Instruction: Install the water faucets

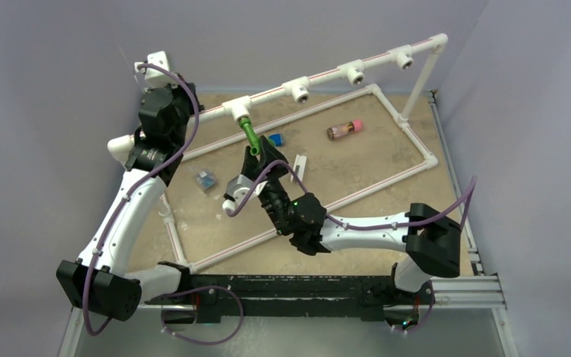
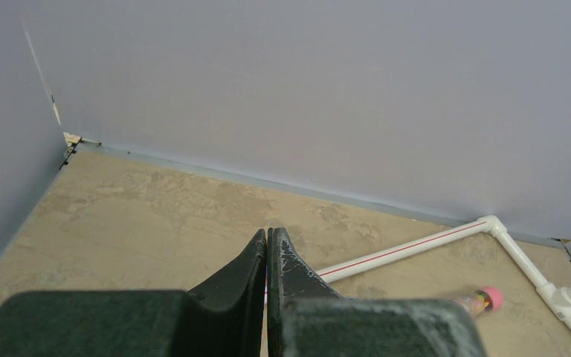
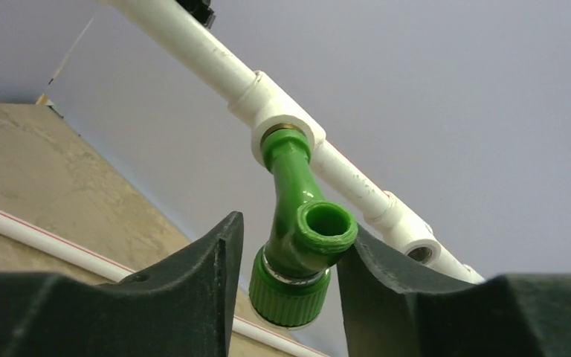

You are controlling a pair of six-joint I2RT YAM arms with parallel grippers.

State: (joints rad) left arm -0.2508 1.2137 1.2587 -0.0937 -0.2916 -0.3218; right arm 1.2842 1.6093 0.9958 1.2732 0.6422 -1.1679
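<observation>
A bright green faucet has its stem screwed into the leftmost tee fitting of the raised white pipe rail. In the right wrist view the faucet hangs from the tee, with its open spout end facing the camera and a ribbed green cap below. My right gripper is open and straddles it. The right finger touches the spout and the left finger stands apart. It also shows in the top view. My left gripper is shut and empty, held high at the back left.
Three more tee fittings on the rail have open sockets. A white pipe frame lies on the tan board. Inside it are a bottle with a pink cap, two small blue pieces and a white piece.
</observation>
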